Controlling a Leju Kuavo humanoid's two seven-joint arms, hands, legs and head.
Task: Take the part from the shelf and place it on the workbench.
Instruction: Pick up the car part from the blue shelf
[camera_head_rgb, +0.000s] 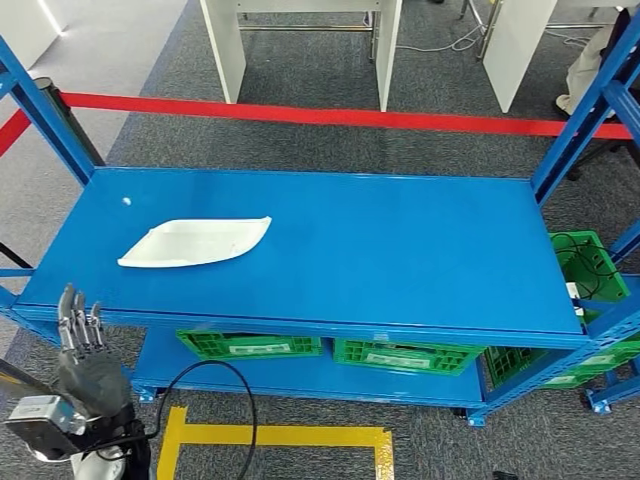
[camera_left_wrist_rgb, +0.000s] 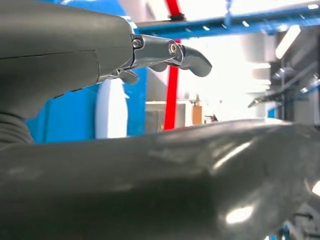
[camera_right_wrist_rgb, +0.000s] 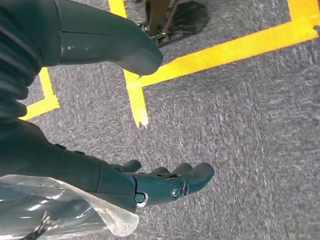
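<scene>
A flat white part (camera_head_rgb: 195, 243), long and pointed at one end, lies on the left half of the blue shelf top (camera_head_rgb: 392, 250). My left hand (camera_head_rgb: 87, 355) is raised in front of the shelf's near left corner, below and left of the part, fingers straight and apart, holding nothing. In the left wrist view the left hand (camera_left_wrist_rgb: 113, 55) reaches toward a strip of the white part (camera_left_wrist_rgb: 110, 108) against the blue shelf. My right hand (camera_right_wrist_rgb: 124, 115) hangs over grey carpet with its fingers extended and nothing in it.
Green crates (camera_head_rgb: 253, 345) stand on the lower shelf level and another green crate (camera_head_rgb: 585, 262) at the right. Blue uprights (camera_head_rgb: 45, 115) frame the shelf. A red barrier belt (camera_head_rgb: 340, 117) runs behind it, yellow floor tape (camera_head_rgb: 272, 436) in front. White table legs (camera_head_rgb: 223, 45) stand beyond.
</scene>
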